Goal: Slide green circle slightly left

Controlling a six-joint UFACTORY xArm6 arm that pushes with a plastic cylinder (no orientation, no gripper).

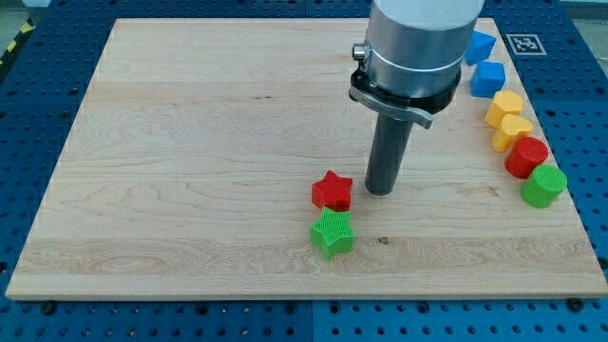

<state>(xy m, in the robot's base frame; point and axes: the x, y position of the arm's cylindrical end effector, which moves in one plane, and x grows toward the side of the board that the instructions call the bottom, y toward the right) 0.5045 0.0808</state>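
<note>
The green circle block (542, 185) sits near the board's right edge, at the lower end of a line of blocks. My tip (380, 191) rests on the board at centre right, well to the left of the green circle. A red star (332, 191) lies just left of my tip. A green star (332, 233) lies right below the red star, touching it.
Above the green circle along the right edge stand a red block (526, 157), two yellow blocks (514, 131) (503, 107) and two blue blocks (488, 78) (480, 47). The wooden board (190, 171) lies on a blue perforated table.
</note>
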